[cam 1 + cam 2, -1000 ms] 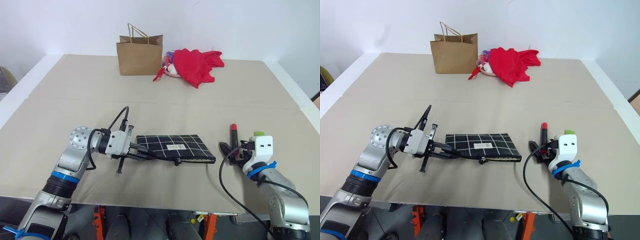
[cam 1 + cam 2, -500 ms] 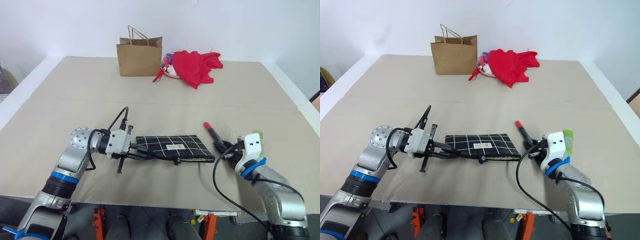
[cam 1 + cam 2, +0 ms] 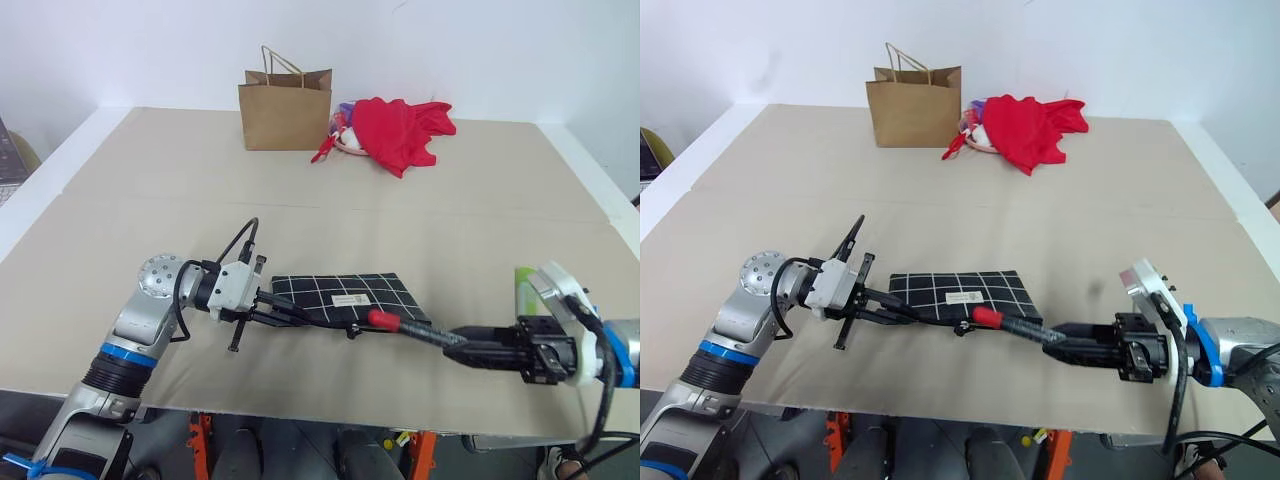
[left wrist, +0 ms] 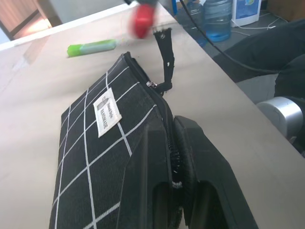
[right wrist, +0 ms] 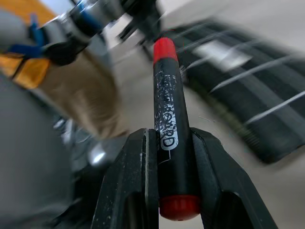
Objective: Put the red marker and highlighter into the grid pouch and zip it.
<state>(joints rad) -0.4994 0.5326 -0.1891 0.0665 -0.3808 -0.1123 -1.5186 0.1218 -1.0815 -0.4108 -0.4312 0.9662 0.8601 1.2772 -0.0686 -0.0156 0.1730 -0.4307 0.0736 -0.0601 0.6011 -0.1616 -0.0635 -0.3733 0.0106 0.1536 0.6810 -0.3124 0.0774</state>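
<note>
Beige table w/ white wall behind; brown paper bag & red cloth sat at far edge. Grid pouch lay near front, left gripper clamped tight on its end. Right gripper was closed on red marker, cap at pouch's zipper side. Highlighter lay on table beyond pouch. Vs 1 s earlier: marker had gone from lying on table beside pouch to lifted & about level, pointing at it; pouch unmoved.

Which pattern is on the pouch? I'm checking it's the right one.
Black with white grid lines, on the grid pouch; clearest in the left wrist view.
</note>
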